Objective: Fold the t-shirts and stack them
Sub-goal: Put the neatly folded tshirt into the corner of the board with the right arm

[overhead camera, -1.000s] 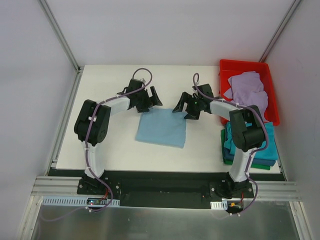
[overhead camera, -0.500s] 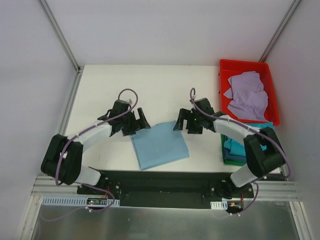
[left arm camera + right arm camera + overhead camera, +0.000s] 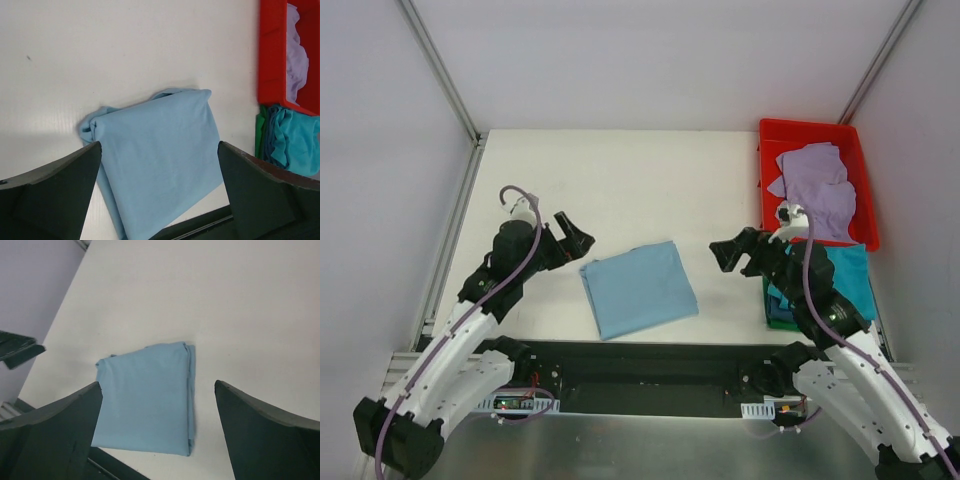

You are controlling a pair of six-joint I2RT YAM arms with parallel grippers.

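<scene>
Our left pincer [image 3: 574, 233] hangs with its jaws spread wide and nothing between them; our right pincer [image 3: 727, 255] is the same, jaws fully apart and empty; each sits off one side of the cloth, left and right, touching nothing, and we judge this stance leaves the garment free to be looked over or approached from either flank

Between them lies the light blue t-shirt [image 3: 640, 288], folded into a compact rectangle, turned a little askew to the near edge of the counter [image 3: 620, 180]; its near corner comes close to that edge; both wrist views show smooth panels with a small bunched fold at one corner, and no lettering shows, so we take any print to be tucked inside; it rests flat by its own weight, held by nobody

Further out on our right, partly hidden under the right arm, is the stack [image 3: 850, 272] of folded t-shirts, teal on top and a dark green edge at the bottom; it sits just in front of the red bin [image 3: 810, 124], likely so finished pieces gather beside the supply; in that bin the lavender t-shirt [image 3: 815, 190] lies crumpled and unfolded

We judge the blue fold done and its transfer onto the stack not yet begun; soft cotton will sag, so a lift should catch all layers
</scene>
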